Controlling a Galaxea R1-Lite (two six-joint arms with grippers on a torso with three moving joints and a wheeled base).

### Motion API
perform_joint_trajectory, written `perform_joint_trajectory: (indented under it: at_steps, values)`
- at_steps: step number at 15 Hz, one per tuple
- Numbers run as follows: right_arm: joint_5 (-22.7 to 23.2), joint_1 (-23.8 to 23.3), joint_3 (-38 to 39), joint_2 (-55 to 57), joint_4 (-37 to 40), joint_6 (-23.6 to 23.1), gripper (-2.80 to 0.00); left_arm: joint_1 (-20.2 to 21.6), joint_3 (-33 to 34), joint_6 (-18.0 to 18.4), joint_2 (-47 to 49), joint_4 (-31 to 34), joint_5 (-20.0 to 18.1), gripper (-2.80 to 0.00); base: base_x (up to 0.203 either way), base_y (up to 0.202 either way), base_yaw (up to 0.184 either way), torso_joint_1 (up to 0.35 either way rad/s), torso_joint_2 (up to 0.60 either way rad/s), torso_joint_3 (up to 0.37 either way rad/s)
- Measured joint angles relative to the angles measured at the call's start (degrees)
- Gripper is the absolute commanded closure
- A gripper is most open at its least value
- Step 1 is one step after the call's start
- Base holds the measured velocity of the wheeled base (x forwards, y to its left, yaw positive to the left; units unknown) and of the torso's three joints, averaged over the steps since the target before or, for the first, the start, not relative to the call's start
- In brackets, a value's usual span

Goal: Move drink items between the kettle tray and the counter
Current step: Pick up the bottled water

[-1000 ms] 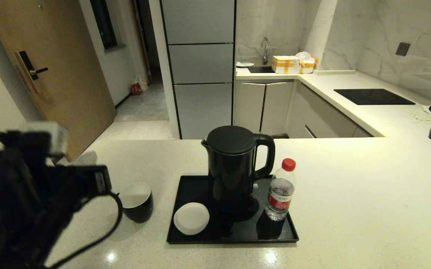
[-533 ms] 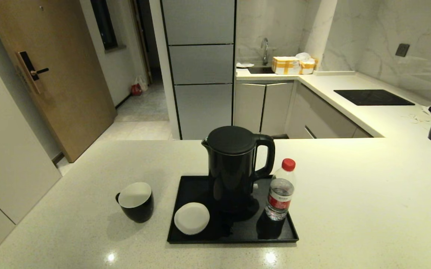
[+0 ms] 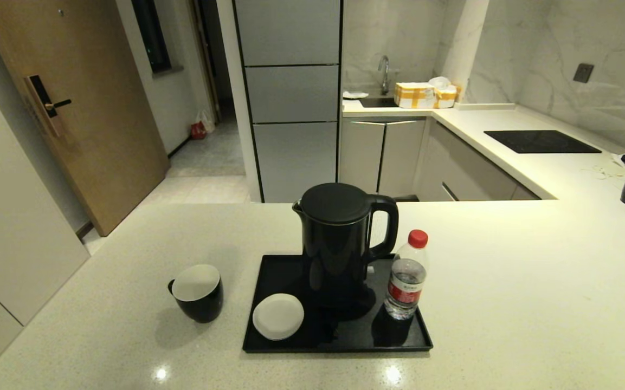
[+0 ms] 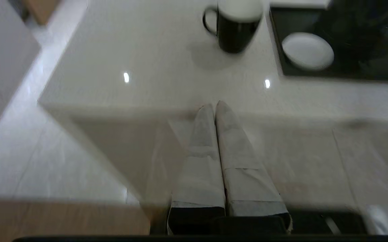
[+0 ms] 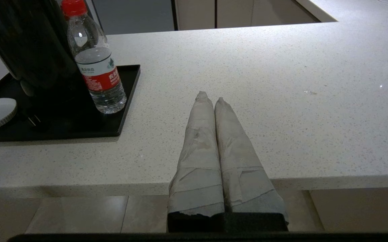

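While both hands sit closed and empty at the near edge of the surface, left hand and right hand, the kettle, water bottle and white coaster stand on the tray; the mug sits just left of it
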Motion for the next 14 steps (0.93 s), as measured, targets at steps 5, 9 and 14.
perform_joint_trajectory:
  at_steps: [5, 9, 14]
  values:
    - [0.0, 0.0, 0.0, 0.0, 0.0, 0.0, 0.0, 0.1, 28.5, 8.2, -3.3, -40.5, -1.9, 0.0, 0.0, 0.0, 0.0, 0.0, 0.0, 0.0]
    - [0.0, 0.0, 0.0, 0.0, 0.0, 0.0, 0.0, 0.1, 31.0, 3.6, -3.8, -44.0, -1.2, 0.0, 0.0, 0.0, 0.0, 0.0, 0.0, 0.0]
    - [0.0, 0.0, 0.0, 0.0, 0.0, 0.0, 0.0, 0.1, 31.2, 3.4, -3.8, -44.0, -1.1, 0.0, 0.0, 0.0, 0.0, 0.0, 0.0, 0.0]
